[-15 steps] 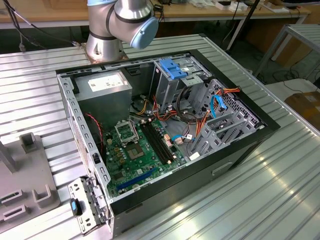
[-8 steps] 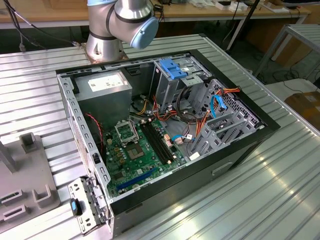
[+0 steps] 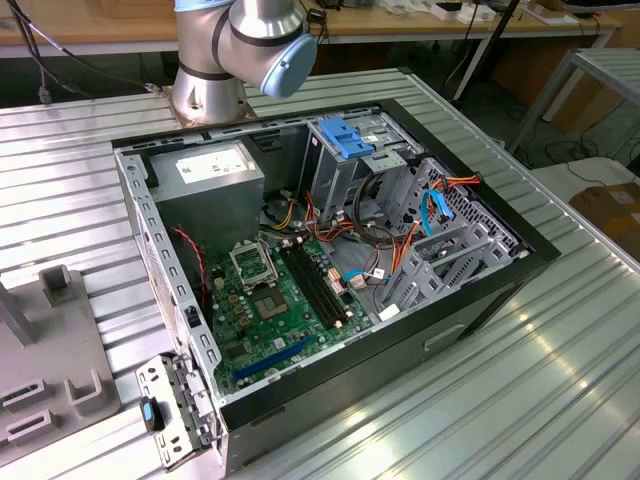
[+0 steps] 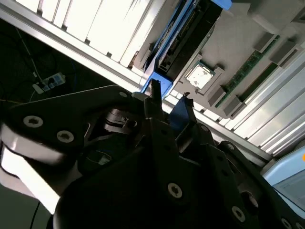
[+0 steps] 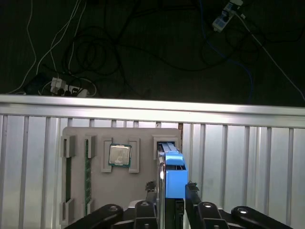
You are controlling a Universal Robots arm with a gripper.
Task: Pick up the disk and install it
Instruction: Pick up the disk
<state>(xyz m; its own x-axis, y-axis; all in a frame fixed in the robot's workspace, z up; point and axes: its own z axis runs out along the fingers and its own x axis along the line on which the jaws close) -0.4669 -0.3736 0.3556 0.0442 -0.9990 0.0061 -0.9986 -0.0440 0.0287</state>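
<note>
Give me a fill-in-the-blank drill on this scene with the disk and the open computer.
1. The disk stands on edge in a grey tray; its carrier frame is coloured ___.
2. In the first wrist view, the thing nearest the hand is the ___.
3. In the exterior view, the motherboard inside the computer case is coloured ___.
Missing words: blue; disk; green.

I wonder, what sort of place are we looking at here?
Probably a robotics lab bench for computer assembly: a robot arm mounted on a ribbed metal table, an opened desktop computer case beside it, and a grey parts tray holding the disk.
</note>
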